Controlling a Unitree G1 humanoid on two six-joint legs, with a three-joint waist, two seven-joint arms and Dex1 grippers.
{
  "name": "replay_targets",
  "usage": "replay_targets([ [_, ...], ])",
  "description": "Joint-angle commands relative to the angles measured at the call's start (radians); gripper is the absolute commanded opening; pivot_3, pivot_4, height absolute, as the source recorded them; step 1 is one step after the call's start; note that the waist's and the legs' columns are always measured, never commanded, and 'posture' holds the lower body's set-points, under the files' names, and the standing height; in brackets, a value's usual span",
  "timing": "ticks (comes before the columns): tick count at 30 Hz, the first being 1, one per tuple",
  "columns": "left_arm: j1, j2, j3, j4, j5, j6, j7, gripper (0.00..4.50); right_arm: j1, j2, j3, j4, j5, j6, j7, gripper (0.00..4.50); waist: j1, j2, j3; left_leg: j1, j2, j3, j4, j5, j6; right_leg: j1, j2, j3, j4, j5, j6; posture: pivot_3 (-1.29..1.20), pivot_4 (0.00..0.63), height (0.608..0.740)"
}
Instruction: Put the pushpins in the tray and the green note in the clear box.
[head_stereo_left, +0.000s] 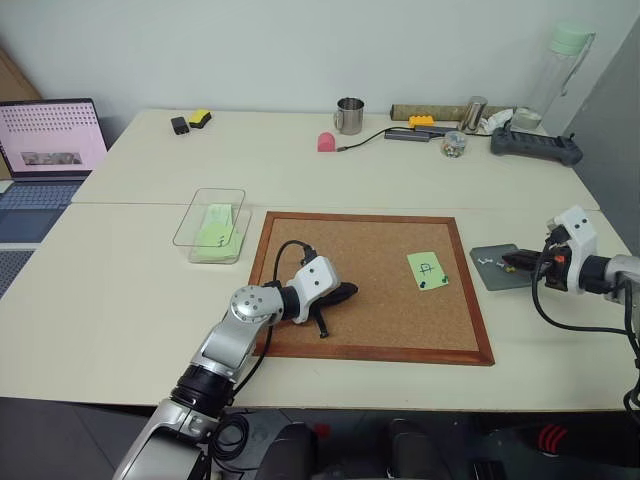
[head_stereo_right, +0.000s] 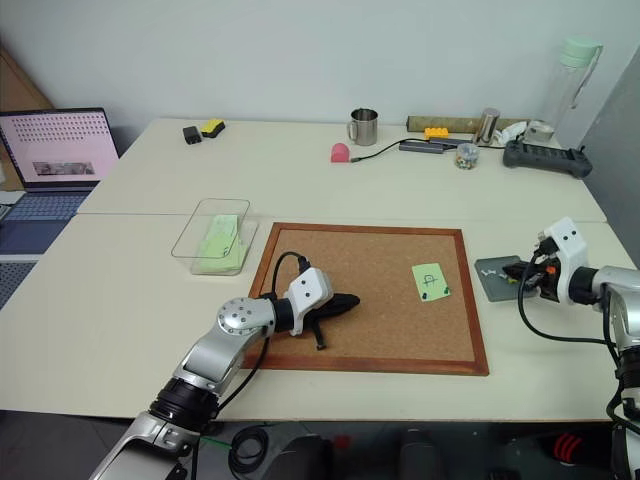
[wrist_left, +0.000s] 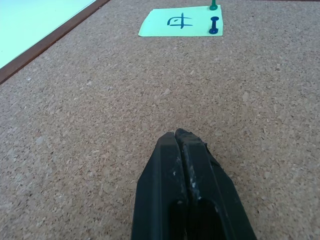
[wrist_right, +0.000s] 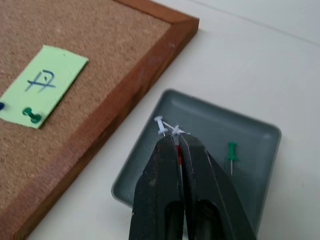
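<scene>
The green note (head_stereo_left: 428, 270) still lies on the corkboard (head_stereo_left: 330, 260) toward its three o'clock edge, pinned at its near edge by a green pushpin (wrist_right: 31, 115) and a dark blue one (wrist_left: 214, 25), while the tray (wrist_right: 250, 127) just off the board at three o'clock already holds a green pin (wrist_right: 231, 151) and white ones (wrist_right: 161, 125). The right gripper (wrist_right: 178, 142) hovers over the tray, pinched on a red pushpin (wrist_right: 179, 156), so the step in hand looks like dropping it, which calls for parting the fingers above the tray floor. The left gripper (wrist_left: 180, 137) hangs closed and empty over the cork at the note's nine o'clock; the clear box (head_stereo_left: 195, 215), farther out at nine o'clock, already holds green paper.
</scene>
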Motion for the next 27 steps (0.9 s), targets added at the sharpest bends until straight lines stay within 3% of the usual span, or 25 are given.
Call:
replay_targets([
  [1,0.008,0.003,-0.027,0.025,0.026,0.009,-0.011,0.0,0.006,-0.013,-0.004,-0.003,-0.014,-0.035,0.002,0.87,0.0,0.0,0.0,0.0,0.0,0.0,0.0,0.0,0.0,0.0,0.0,0.0,0.0,0.0,0.0,0.0,0.15,0.74],
  [12,0.008,0.005,-0.027,0.025,0.024,0.01,-0.015,0.0,0.005,-0.02,-0.036,-0.072,0.028,-0.03,0.026,3.05,0.001,0.0,0.0,0.0,0.0,0.0,0.0,0.0,0.0,0.0,0.0,0.0,0.0,0.0,0.0,0.0,0.15,0.74],
  [20,0.01,0.01,-0.026,0.025,0.025,0.009,-0.021,0.0,0.11,-0.021,0.071,-0.34,-0.008,-0.127,0.094,3.05,0.001,0.0,0.0,0.0,0.0,-0.001,0.0,0.0,0.0,0.0,0.0,-0.001,0.0,0.0,0.0,0.0,0.15,0.74],
  [27,0.009,0.01,-0.027,0.027,0.027,0.008,-0.024,0.0,0.083,0.079,0.143,-0.321,-0.035,-0.136,0.043,3.05,0.001,0.0,0.0,0.0,0.0,-0.002,0.0,0.0,0.0,0.0,0.0,0.0,0.0,0.0,0.0,0.0,0.15,0.74],
])
